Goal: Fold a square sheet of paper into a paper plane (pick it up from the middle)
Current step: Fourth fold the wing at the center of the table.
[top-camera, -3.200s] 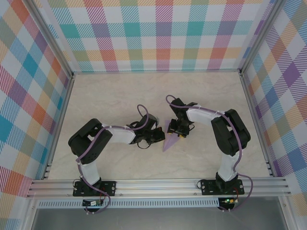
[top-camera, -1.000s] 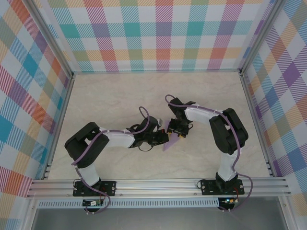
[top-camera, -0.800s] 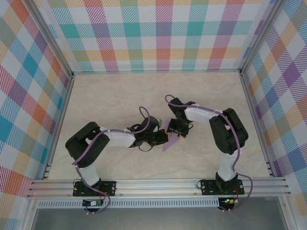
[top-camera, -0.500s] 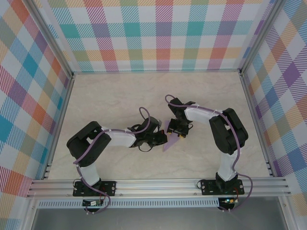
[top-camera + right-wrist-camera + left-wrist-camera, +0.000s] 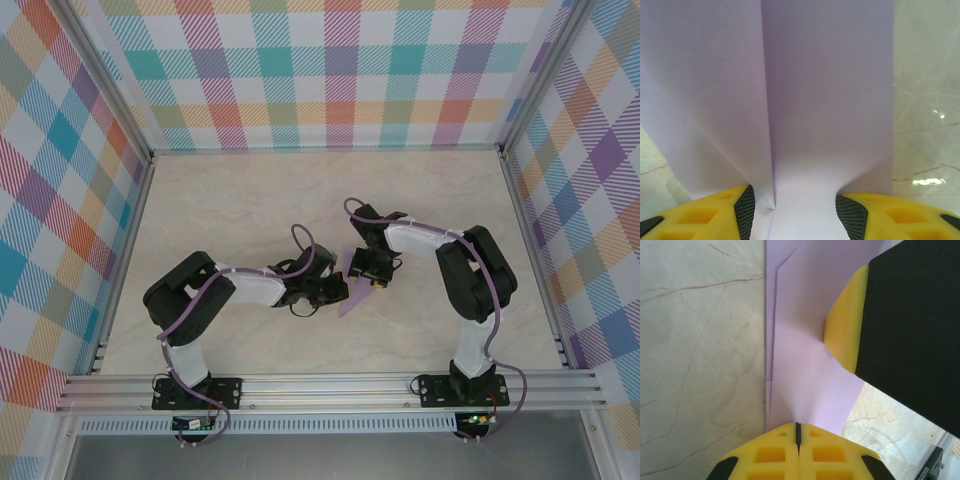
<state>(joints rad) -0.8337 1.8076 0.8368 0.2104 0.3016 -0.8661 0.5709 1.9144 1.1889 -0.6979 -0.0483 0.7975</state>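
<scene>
Progress: the thin lavender-purple paper sheet [image 5: 350, 302] is no longer a square. It lies flat mid-tabletop between the two arms as a creased wedge, its point towards the near edge. The left wrist view shows stacked layers along one long edge. The right wrist view shows a straight centre crease [image 5: 767, 100] running lengthwise, with a flap on either side. So the pick-up and the early folds look done. A slim dart with two narrow wings is not yet there. My guess is mid-task or a little past it, with the wing folds and final shaping left.

Left tool [image 5: 337, 291]: yellow fingers pressed tight together, tips down on the sheet's near end. Whether paper is nipped between them I cannot tell; it looks more like pressing than pinching.

Right tool [image 5: 372, 282]: fingers about half apart, one on each side of the centre crease. Both seem to rest on top of the sheet and pin it to the pale marbled tabletop [image 5: 230, 200]. Nothing is lifted.

Containers: none to note. The sheet sits straight on the tabletop, and the two tools are close together over it.
</scene>
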